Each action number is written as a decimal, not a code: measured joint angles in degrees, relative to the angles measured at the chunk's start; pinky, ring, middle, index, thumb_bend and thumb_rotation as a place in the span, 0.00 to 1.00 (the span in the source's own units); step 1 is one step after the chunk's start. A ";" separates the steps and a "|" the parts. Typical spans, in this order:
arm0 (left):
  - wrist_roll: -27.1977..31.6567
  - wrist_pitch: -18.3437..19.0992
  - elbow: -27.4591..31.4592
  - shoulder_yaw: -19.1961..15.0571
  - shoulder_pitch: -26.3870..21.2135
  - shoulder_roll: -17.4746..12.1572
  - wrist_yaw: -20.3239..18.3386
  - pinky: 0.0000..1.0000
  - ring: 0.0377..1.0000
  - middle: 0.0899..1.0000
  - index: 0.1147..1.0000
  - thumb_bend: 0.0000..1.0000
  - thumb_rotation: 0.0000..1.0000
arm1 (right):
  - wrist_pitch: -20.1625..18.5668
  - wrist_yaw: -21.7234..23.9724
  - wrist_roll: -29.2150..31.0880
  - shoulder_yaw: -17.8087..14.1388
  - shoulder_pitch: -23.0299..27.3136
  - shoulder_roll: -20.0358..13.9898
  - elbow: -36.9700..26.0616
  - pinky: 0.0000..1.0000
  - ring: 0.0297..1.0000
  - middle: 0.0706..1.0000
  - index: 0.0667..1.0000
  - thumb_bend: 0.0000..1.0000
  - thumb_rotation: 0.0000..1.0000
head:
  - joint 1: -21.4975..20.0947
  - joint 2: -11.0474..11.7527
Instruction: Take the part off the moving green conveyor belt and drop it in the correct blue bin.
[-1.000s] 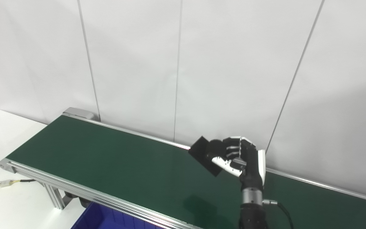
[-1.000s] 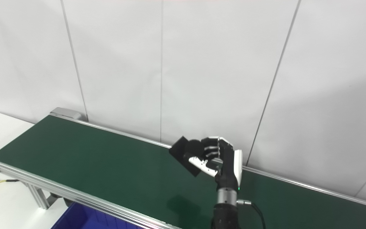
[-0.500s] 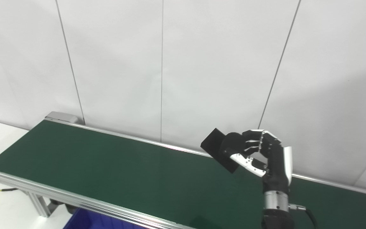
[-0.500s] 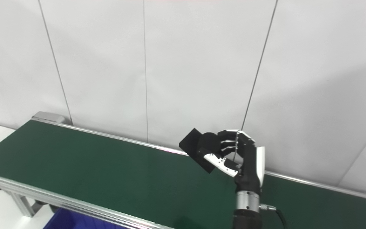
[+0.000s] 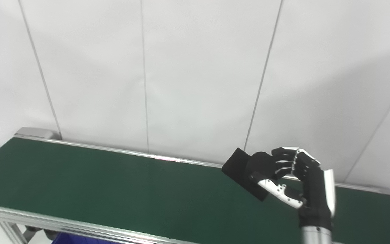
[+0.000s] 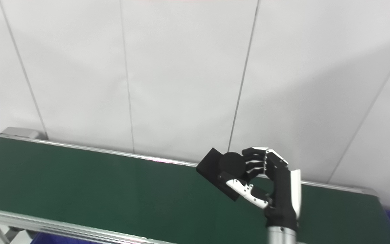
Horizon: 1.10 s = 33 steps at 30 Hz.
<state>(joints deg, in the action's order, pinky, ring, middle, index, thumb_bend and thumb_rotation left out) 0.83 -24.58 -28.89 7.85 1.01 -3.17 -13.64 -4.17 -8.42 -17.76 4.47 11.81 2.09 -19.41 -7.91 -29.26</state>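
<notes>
Black, flat part (image 5: 240, 173) sat pinched in the right hand (image 5: 300, 179) above the green conveyor belt (image 5: 113, 186), white wall panels (image 5: 198, 74) behind.

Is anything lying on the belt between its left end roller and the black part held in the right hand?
No. In the left eye view the green belt is bare from its left end to the black part that the right hand holds above it.

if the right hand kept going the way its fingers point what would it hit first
The right hand, shut on the black part, points left and slightly up. Probably the white wall panel behind the green conveyor belt; depth is unclear.
</notes>
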 measured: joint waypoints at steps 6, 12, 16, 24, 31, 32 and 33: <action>2.31 0.02 0.01 -1.05 -0.35 -1.20 -2.01 0.77 0.79 0.78 0.77 0.86 0.12 | -0.04 0.65 -0.13 -1.05 -8.09 -0.21 -5.15 0.36 0.43 0.46 0.46 0.50 0.00 | -4.40 -2.73; 4.73 0.16 0.26 -2.62 -0.81 -3.44 -3.73 0.74 0.76 0.77 0.75 0.89 0.14 | -0.04 0.50 -1.61 -0.98 -14.85 0.93 -9.51 0.35 0.43 0.47 0.47 0.50 0.00 | -9.93 -8.08; 6.00 0.66 0.66 -3.31 -1.05 -4.22 -4.84 0.72 0.75 0.76 0.74 0.91 0.16 | -0.05 0.39 -2.12 -0.86 -18.55 3.16 -11.04 0.34 0.43 0.47 0.47 0.50 0.00 | -11.95 -10.19; 6.02 2.11 2.83 -4.08 -1.87 -5.98 -5.39 0.73 0.76 0.78 0.74 0.92 0.20 | -0.04 0.15 -3.59 -0.31 -23.31 5.57 -13.14 0.35 0.43 0.46 0.47 0.50 0.00 | -14.68 -12.83; 6.02 5.36 6.45 -4.68 -1.66 -6.96 -5.41 0.73 0.76 0.77 0.74 0.93 0.21 | -0.02 -0.90 -4.01 0.81 -27.23 6.21 -10.55 0.37 0.44 0.46 0.45 0.50 0.00 | -16.97 -15.56; 6.02 5.56 6.63 -4.76 -1.67 -7.14 -5.42 0.73 0.75 0.77 0.74 0.94 0.22 | 0.00 -1.14 -4.09 1.12 -27.72 6.37 -10.41 0.36 0.44 0.46 0.46 0.50 0.00 | -17.32 -15.82; 6.01 5.75 6.70 -4.81 -1.67 -7.37 -5.42 0.72 0.75 0.77 0.74 0.94 0.22 | 0.14 -1.40 -4.12 1.31 -28.01 6.44 -9.95 0.36 0.44 0.46 0.46 0.50 0.00 | -17.32 -15.82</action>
<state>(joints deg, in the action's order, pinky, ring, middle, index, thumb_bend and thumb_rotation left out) 6.83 -18.83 -22.19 3.05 -0.66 -10.55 -19.06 -4.04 -9.82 -21.88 5.78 -16.20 8.53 -29.36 -25.22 -45.09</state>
